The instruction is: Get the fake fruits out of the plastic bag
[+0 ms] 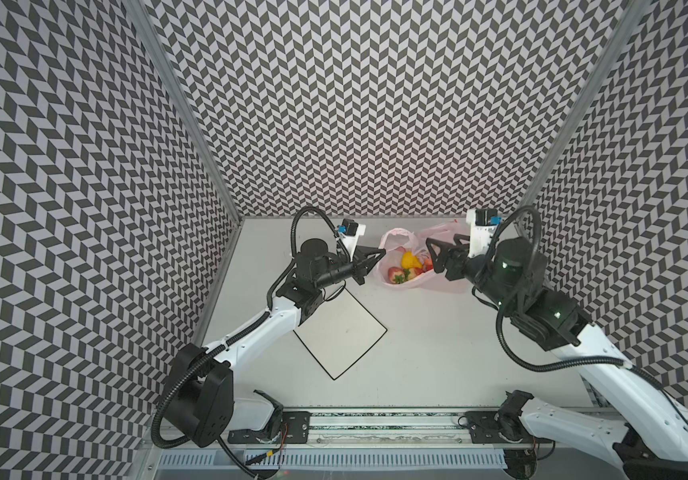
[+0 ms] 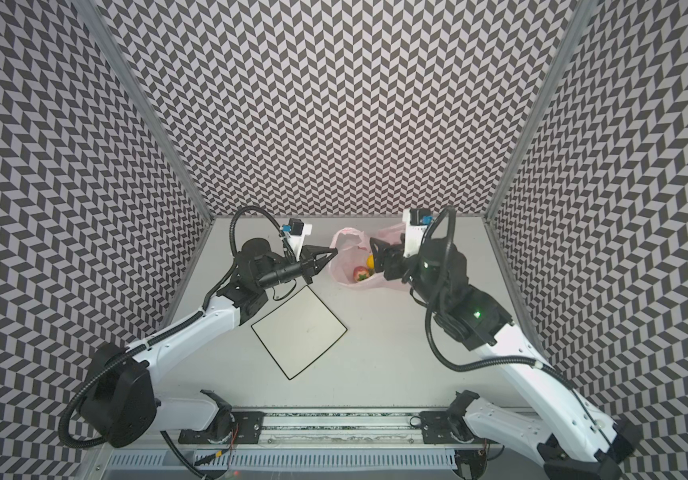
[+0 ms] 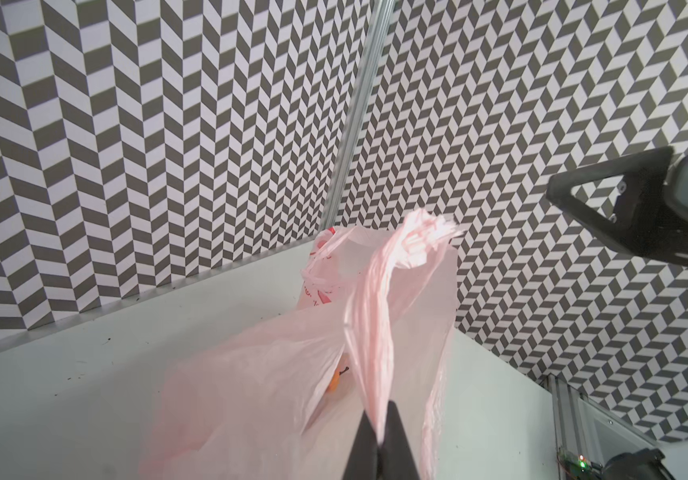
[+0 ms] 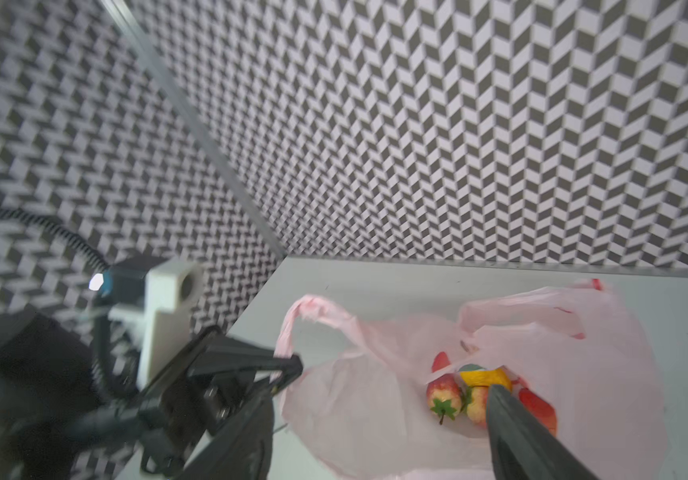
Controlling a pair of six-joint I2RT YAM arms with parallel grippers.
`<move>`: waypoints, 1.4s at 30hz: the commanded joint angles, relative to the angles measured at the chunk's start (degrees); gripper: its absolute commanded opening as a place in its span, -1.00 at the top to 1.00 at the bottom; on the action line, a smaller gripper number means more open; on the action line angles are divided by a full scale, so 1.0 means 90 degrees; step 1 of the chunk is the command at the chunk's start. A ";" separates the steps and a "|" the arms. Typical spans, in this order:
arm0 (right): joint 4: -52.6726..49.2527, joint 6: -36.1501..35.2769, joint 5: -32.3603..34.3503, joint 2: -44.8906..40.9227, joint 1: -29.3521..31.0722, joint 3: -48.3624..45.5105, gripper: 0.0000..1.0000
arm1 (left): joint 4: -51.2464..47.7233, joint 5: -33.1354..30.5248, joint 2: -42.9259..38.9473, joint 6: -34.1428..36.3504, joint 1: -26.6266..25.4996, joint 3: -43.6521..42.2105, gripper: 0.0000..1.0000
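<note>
Seen from above in both top views: plastic bag (image 1: 442, 230) (image 2: 340, 270) slumped at the back of the grey table (image 1: 438, 353), mouth open, fake fruits (image 1: 409, 262) inside. Left gripper (image 1: 379, 254) clamped tight on the bag's rim. Right gripper (image 1: 433, 254) spread wide over the mouth, nothing between its jaws.

Closer in the left wrist view: thin, crinkled, translucent pink film gathered into pleats between the closed fingers (image 3: 365, 440), fruits mostly veiled.

Sharper in the right wrist view: glossy red strawberries (image 4: 444, 395) with green leaves, touching a ridged yellow fruit (image 4: 485, 376).

Only from above: flat white square plate (image 1: 342, 328), black-rimmed.
</note>
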 commanded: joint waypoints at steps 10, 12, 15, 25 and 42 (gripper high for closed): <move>-0.2423 -0.1521 0.1131 0.3032 -0.0699 0.2541 -0.83 | 0.0373 -0.0571 -0.0215 -0.0505 -0.0116 -0.0144 1.00; -0.2461 -0.1921 0.1362 0.3234 -0.0702 0.2651 -0.84 | 0.0360 -0.0605 -0.0215 -0.0505 -0.0124 -0.0152 1.00; -0.2352 -0.2229 0.1781 0.3263 -0.0702 0.2554 -0.85 | 0.0330 -0.0659 -0.0222 -0.0504 -0.0126 -0.0142 1.00; -0.1919 -0.3694 0.0522 0.2256 -0.0646 0.1816 -0.85 | 0.0216 -0.0786 -0.0232 -0.0505 -0.0139 -0.0130 1.00; 0.0014 -0.4093 0.2495 0.2160 -0.0610 0.0371 0.26 | 0.0024 -0.1157 -0.0218 -0.0805 -0.0133 0.0002 1.00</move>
